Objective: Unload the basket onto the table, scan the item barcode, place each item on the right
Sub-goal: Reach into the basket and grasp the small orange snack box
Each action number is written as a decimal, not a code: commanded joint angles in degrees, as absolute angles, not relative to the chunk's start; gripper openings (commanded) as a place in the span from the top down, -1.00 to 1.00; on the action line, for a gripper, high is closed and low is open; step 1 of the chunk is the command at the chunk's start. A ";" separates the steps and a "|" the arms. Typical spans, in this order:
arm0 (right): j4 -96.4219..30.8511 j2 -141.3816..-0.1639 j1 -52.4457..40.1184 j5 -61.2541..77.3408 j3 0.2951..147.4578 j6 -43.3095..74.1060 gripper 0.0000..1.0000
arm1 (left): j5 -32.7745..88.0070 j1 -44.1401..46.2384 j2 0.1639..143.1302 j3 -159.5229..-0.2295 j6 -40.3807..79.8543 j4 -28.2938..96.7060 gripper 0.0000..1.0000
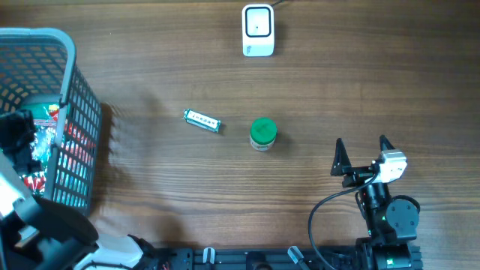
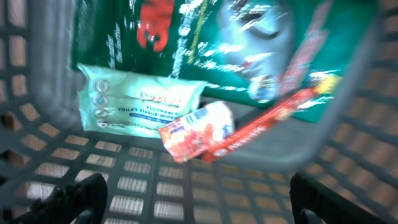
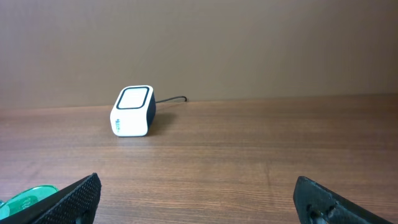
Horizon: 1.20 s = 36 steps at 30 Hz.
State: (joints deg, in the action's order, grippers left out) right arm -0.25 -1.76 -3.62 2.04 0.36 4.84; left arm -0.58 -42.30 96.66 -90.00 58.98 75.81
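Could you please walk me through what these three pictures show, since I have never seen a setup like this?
Two robot arms sit at a wooden table, each ending in a two-finger gripper. One picture looks down from above; the other two come from cameras on the wrists, so each shows its own fingertips at the bottom corners. On the table lie a white scanner, a small wrapped bar and a green-lidded jar. At the left stands a basket of packets. The left gripper is open inside the basket, above a wipes pack and a red pouch. The right gripper is open over bare table. Nothing is held.
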 commanded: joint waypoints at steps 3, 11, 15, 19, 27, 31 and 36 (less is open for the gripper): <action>-0.14 -1.67 -3.90 1.50 0.49 4.51 -0.99 | 2.13 -42.50 100.09 -77.01 58.76 66.26 -0.77; -0.14 -1.67 -3.90 1.50 0.49 4.51 -0.99 | 2.57 -42.11 100.09 -64.12 58.72 54.35 -0.68; -0.14 -1.67 -3.90 1.48 0.49 4.51 -0.99 | 2.57 -42.11 100.09 -63.37 58.72 53.47 -0.12; -0.14 -1.67 -3.90 1.50 0.49 4.51 -0.99 | 2.79 -42.13 100.01 -63.44 58.72 53.08 0.73; -0.14 -1.67 -3.90 1.50 0.49 4.51 -0.99 | 6.59 -42.13 94.50 -70.32 55.44 54.94 0.92; -0.14 -1.67 -3.90 1.50 0.49 4.54 -0.99 | 6.61 -42.13 87.72 -77.01 55.44 58.61 0.92; -0.14 -1.67 -3.90 1.50 0.49 4.54 -0.99 | 7.01 -42.11 77.43 -83.46 55.48 62.74 0.92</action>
